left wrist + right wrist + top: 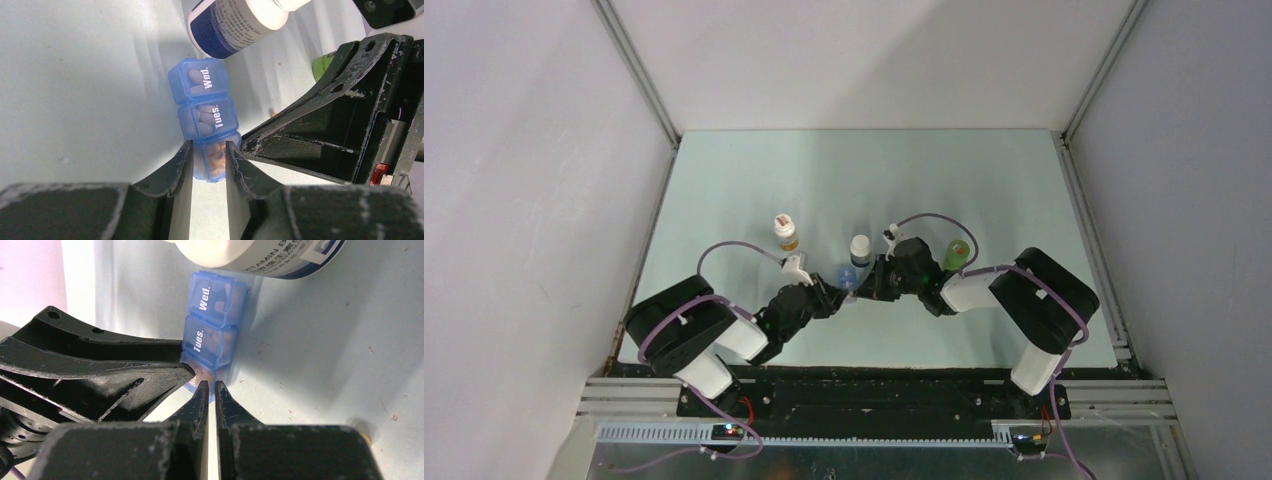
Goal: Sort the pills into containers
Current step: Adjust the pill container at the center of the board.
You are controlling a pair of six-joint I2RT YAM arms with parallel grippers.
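Note:
A small translucent blue pill box [205, 107] lies on the table, its containers in a row with lids marked "Wed." and "Tues." [210, 325]. Orange pills [217, 155] show through the nearest end compartment; paler pills lie in the other two. My left gripper [209, 146] is shut on that end compartment, one finger on each side. My right gripper [210, 384] is shut, its tips touching the same end of the box from the other side. Whether they pinch any part of the box does not show. In the top view the two grippers [829, 295] [864, 285] meet at the box [847, 282].
A white bottle with a dark blue label [235, 22] stands just beyond the box's "Wed." end. A white-capped amber bottle [786, 232] stands to the left behind it. A green bottle [957, 254] stands by the right arm. Grey walls enclose the table.

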